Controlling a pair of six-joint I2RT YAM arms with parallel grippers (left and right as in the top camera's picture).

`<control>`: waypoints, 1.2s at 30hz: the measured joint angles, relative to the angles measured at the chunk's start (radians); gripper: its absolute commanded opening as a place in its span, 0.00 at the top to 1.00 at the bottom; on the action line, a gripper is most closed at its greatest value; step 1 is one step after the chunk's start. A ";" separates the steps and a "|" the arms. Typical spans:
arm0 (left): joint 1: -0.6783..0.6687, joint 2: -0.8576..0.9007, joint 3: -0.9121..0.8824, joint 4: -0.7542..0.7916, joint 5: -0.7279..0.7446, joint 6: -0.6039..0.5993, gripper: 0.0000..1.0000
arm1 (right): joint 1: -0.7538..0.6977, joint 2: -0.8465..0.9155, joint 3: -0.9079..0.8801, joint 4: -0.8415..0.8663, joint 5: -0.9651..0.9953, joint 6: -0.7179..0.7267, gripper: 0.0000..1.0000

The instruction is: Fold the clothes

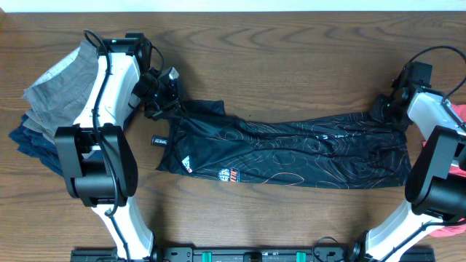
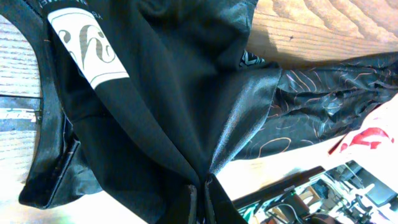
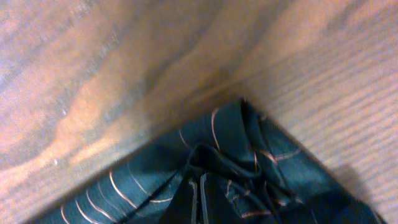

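The black jersey [image 1: 291, 149] with fine orange-white contour lines lies stretched across the middle of the table, logos near its lower left. My left gripper [image 1: 164, 98] is shut on the jersey's upper left corner; in the left wrist view the black cloth [image 2: 161, 106] bunches into the closed jaws [image 2: 202, 202], with a white label above. My right gripper [image 1: 389, 109] is shut on the jersey's upper right corner; in the right wrist view the patterned cloth [image 3: 155, 186] is pinched between the fingers [image 3: 200, 199].
Folded grey and navy trousers [image 1: 51, 102] lie at the far left, under the left arm. A red shirt [image 1: 459, 120] shows at the right edge. Bare wooden table [image 1: 291, 65] lies behind and in front of the jersey.
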 measured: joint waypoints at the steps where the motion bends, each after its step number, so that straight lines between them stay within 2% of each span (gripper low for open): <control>1: 0.000 0.000 0.000 0.000 0.000 0.000 0.94 | -0.003 0.000 0.006 -0.013 0.000 0.000 0.99; 6: 0.000 0.000 0.000 -0.004 0.000 0.000 0.94 | -0.044 -0.019 0.084 -0.120 0.004 -0.009 0.99; 11: 0.000 0.000 0.000 -0.029 0.008 0.000 0.94 | -0.079 -0.109 0.155 -0.237 0.052 -0.017 0.99; 17: 0.000 0.000 0.000 -0.121 0.018 0.011 0.94 | -0.105 -0.217 0.171 -0.365 0.121 -0.021 0.99; 23: -0.001 0.000 -0.001 -0.218 0.038 0.054 0.94 | -0.141 -0.227 0.171 -0.483 0.163 -0.023 0.99; 31: -0.014 -0.001 -0.006 -0.287 0.049 0.122 0.94 | -0.172 -0.227 0.171 -0.558 0.214 -0.005 0.99; 36: -0.056 -0.006 -0.057 -0.246 -0.003 0.136 0.94 | -0.175 -0.227 0.171 -0.564 0.214 0.000 0.99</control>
